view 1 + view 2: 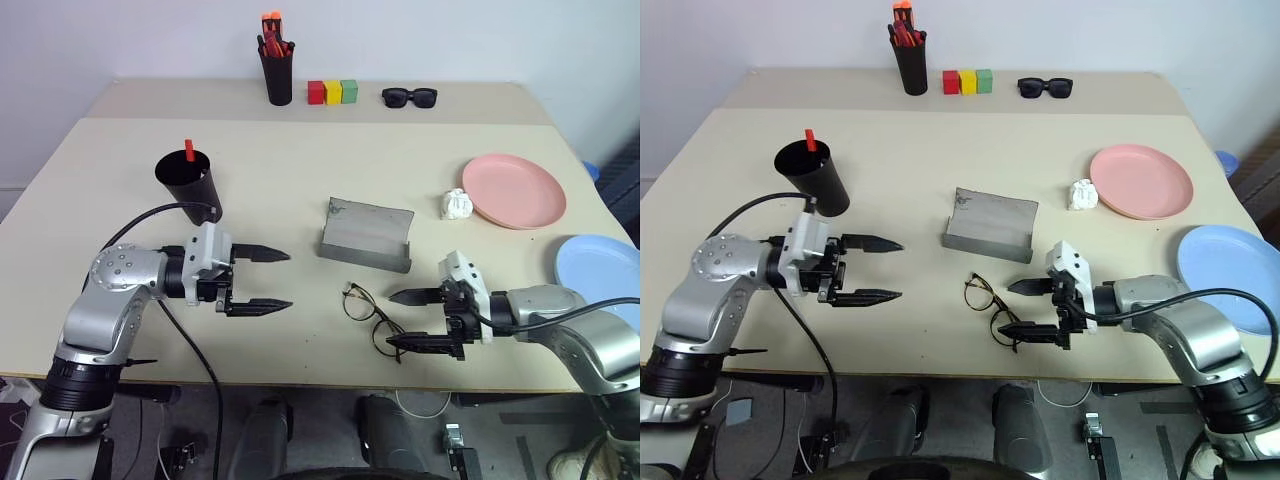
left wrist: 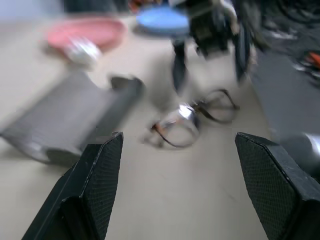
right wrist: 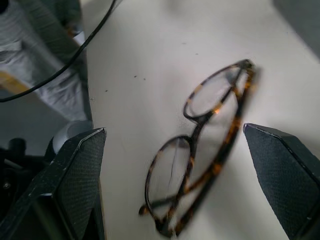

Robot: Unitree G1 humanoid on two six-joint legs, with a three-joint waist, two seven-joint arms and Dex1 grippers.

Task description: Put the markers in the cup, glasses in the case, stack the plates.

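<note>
The black cup [image 1: 186, 181] stands at the left with a red-tipped marker [image 1: 188, 150] sticking out of it. My left gripper [image 1: 288, 280] hovers open and empty just in front of the cup, pointing toward the table's middle. The grey case [image 1: 365, 236] lies open at the centre. Near the front edge lie the tortoiseshell glasses [image 1: 368, 311], folded. My right gripper [image 1: 390, 320] is open at their right end, its fingertips either side of the nearer lens. The right wrist view has the glasses [image 3: 197, 132] between the fingers [image 3: 75, 175]. The pink plate [image 1: 515, 190] and blue plate [image 1: 603, 268] lie apart at the right.
A crumpled white wad [image 1: 457, 204] rests against the pink plate. Along the back stand a black pen holder [image 1: 277, 75] with orange-red pens, three coloured blocks [image 1: 332, 92] and black sunglasses [image 1: 409, 97]. A black cable [image 1: 160, 215] loops over my left arm.
</note>
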